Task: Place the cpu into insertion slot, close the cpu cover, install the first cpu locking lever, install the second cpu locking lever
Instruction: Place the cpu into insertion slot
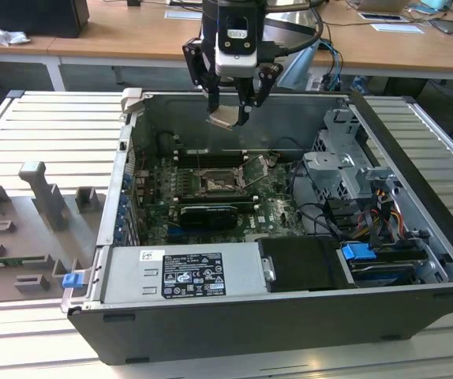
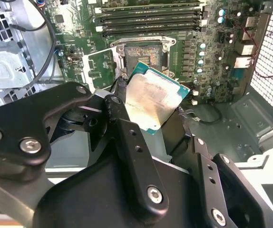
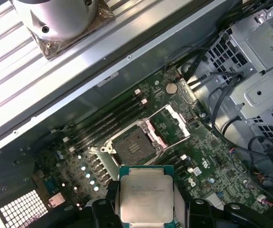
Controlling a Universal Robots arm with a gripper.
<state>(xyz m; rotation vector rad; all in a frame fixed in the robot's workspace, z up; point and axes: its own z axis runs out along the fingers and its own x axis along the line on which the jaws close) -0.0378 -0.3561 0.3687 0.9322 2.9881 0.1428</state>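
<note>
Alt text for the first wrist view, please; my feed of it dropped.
The cpu is gripped between the fingers, in the air over the board, not yet in the slot. The slot lies bare, its cover swung open beside it.

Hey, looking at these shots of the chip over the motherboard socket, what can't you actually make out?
1. The cpu: one edge is cut off by the picture's edge in the first wrist view.
2. The insertion slot: part of its frame is hidden behind the cpu in the second wrist view.
3. The slot's contacts: too small to tell in the exterior view.
</note>
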